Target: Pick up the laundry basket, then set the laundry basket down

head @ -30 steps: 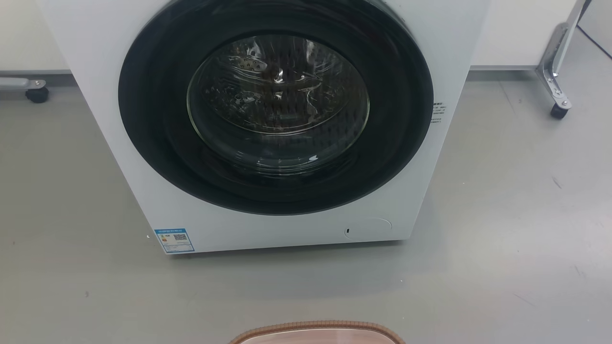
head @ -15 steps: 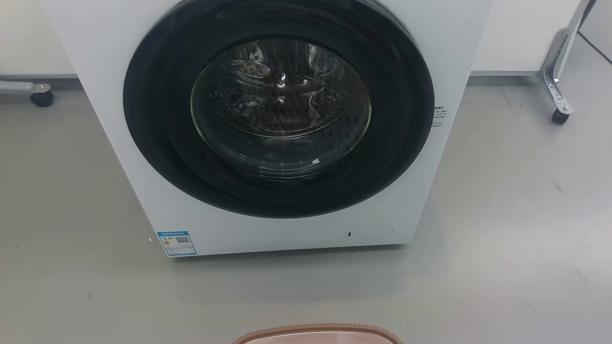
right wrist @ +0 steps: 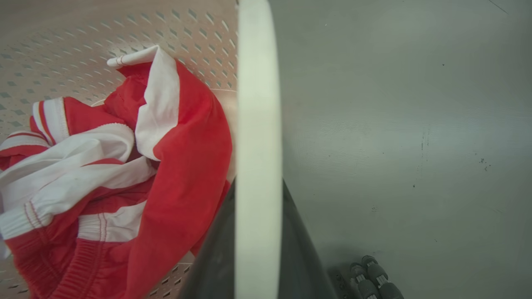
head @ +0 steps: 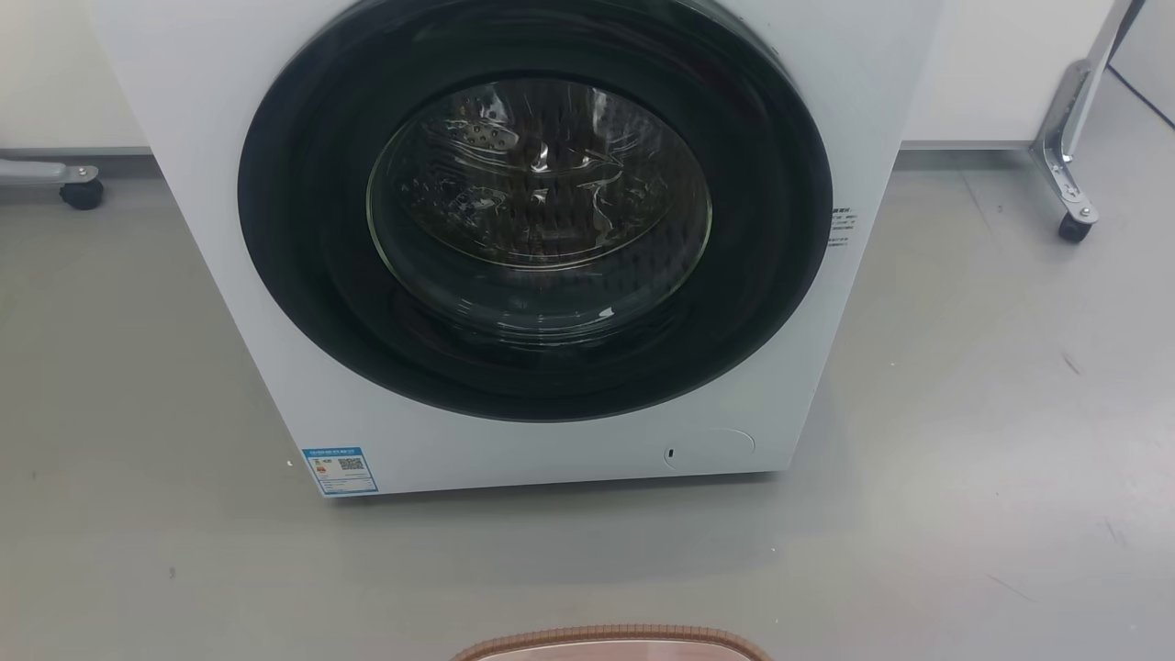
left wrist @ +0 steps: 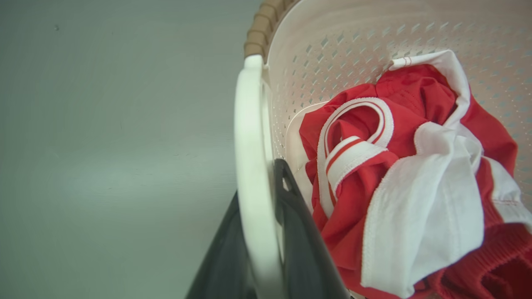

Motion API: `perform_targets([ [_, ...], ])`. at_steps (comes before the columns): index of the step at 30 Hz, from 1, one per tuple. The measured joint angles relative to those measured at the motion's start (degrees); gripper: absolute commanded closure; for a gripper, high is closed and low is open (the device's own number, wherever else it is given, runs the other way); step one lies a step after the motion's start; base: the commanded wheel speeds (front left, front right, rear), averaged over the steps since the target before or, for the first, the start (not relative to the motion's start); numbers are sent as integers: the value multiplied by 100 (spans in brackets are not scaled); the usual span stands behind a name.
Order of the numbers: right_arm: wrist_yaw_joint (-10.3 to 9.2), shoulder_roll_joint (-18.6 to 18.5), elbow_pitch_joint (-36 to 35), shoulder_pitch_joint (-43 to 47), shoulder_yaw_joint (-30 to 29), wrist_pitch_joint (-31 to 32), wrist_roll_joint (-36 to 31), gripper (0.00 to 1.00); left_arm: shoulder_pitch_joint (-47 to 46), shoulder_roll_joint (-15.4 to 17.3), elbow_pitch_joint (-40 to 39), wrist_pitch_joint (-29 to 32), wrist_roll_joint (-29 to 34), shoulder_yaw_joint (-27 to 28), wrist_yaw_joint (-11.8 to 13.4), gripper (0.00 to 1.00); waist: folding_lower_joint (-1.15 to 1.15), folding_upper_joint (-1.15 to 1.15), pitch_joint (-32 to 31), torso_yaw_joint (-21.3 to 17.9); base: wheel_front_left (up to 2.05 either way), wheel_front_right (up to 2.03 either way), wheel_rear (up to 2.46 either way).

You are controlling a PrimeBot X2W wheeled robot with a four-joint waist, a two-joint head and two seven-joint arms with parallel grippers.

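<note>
In the head view we see the brown woven rim of the laundry basket (head: 610,643) as a thin arc at the bottom centre of the frame, on the near side of a strip of grey floor (head: 964,413) from the white washing machine (head: 542,211), whose round dark door fills the upper middle. A blue label (head: 340,470) sits at the machine's lower left corner, and a metal leg on a caster (head: 1069,174) stands at the upper right. In the left wrist view the left gripper (left wrist: 259,187) rises from the bottom centre, its dark fingers (left wrist: 299,241) pressed on either side of the basket's white side handle (left wrist: 249,124). To the right of it, a crumpled red and white garment (left wrist: 415,166) lies against the perforated cream wall (left wrist: 353,37). In the right wrist view the right gripper (right wrist: 258,185) is likewise clamped on the other white handle (right wrist: 257,104), one of its fingers (right wrist: 301,245) on each side. The garment (right wrist: 124,166) lies at the left and bare floor at the right. We cannot tell whether the basket rests on the floor or hangs above it.
</note>
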Motion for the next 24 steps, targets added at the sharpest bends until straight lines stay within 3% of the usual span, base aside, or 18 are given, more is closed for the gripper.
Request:
perform_targets([
  [12,0,-2,0,-94,32,-94,140,100,-29,7,-32,-45,-110,-11,51,100,1,0,179,12,0,0,0],
  [24,0,-13,89,-1144,-74,-237,146,100,-873,57,-181,-151,-159,131,126,100,1,0,822,23,0,0,0],
])
